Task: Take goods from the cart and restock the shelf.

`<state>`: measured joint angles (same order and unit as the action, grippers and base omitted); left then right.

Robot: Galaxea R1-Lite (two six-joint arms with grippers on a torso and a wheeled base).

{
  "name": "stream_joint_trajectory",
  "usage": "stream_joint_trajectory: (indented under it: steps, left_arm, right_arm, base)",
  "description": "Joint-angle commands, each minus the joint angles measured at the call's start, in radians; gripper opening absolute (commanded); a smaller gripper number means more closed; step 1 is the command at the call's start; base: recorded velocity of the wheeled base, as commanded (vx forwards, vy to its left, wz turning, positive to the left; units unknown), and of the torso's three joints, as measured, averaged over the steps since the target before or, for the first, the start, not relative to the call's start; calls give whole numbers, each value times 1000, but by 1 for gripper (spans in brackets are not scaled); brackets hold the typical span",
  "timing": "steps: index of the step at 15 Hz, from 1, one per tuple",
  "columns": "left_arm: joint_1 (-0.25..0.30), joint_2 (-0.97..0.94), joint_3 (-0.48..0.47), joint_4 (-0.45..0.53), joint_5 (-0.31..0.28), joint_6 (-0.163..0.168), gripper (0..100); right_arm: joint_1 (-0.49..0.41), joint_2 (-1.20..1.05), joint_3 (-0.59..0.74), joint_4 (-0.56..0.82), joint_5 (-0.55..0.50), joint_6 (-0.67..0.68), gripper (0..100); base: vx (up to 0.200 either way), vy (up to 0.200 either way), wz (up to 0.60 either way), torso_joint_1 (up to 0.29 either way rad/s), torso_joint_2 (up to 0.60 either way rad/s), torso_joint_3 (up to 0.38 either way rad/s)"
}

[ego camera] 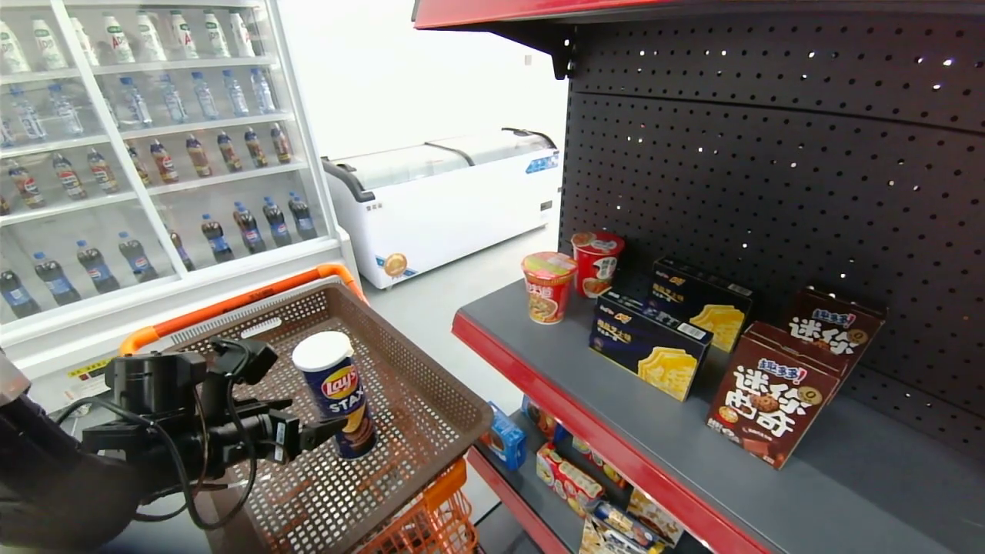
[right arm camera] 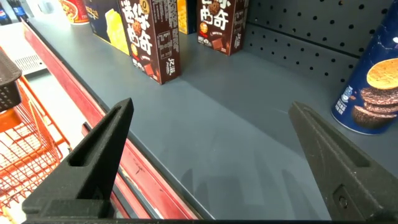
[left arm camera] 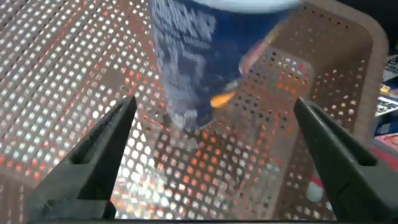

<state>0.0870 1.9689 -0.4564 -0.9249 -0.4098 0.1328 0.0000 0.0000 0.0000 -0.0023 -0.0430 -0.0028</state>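
A blue chip can with a white lid [ego camera: 338, 392] stands upright in the brown perforated basket [ego camera: 431, 369] on top of the cart. My left gripper [ego camera: 319, 432] is level with the can's lower half, open. In the left wrist view the can [left arm camera: 199, 56] rises just beyond and between the two spread fingers [left arm camera: 99, 149], with gaps on both sides, over the basket floor [left arm camera: 62, 62]. My right gripper [right arm camera: 211, 109] hangs open and empty over a bare stretch of the grey shelf board [right arm camera: 236, 143]. The same shelf [ego camera: 616, 400] has a red front edge.
On the shelf stand two cup noodles [ego camera: 548, 286], dark blue boxes [ego camera: 650, 354], brown boxes [ego camera: 769, 400] and a blue cookie canister [right arm camera: 373, 81]. Below is a lower shelf with packets [ego camera: 569, 477]. A drinks fridge [ego camera: 154, 154] and a chest freezer [ego camera: 446, 200] stand behind the orange cart [ego camera: 423, 523].
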Motion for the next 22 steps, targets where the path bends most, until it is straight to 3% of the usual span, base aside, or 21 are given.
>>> stream_joint_trajectory:
  steps: [1,3,5,6,7,16,19,20,21,22]
  left_arm:
    - [8,87,-65,-3,-12,5,100]
    - [7,128,-100,-8,-12,25,100]
    - [7,179,-137,-11,-15,136,100]
    - [3,200,-159,-28,-15,166,100]
    - [2,211,-169,-42,-15,171,100]
    - [-73,278,-329,-46,-3,153,100]
    - [-115,280,-344,-23,31,119,100]
    - [-132,283,-346,-32,32,77,100]
    - [-139,283,-357,-29,39,71,0]
    - [-142,281,-352,-26,46,73,0]
  right_arm:
    - [0,2,0,-1,0,0,100]
    - [0,2,0,-1,0,0,100]
    - [0,2,0,-1,0,0,100]
    - [0,2,0,-1,0,-2,100]
    - [0,2,0,-1,0,-2,100]
    - [0,2,0,-1,0,0,100]
    - [0,2,0,-1,0,0,100]
    - [0,2,0,-1,0,0,100]
    - [0,2,0,-1,0,0,100]
    - [0,2,0,-1,0,0,100]
  base:
    - [0,0,0,0,0,0]
    - [0,0,0,0,0,0]
    - [0,0,0,0,0,0]
    - [0,0,0,0,0,0]
    - [0,0,0,0,0,0]
    - [0,0,0,0,0,0]
    - [0,0,0,0,0,0]
    - [0,0,0,0,0,0]
    - [0,0,0,0,0,0]
    - [0,0,0,0,0,0]
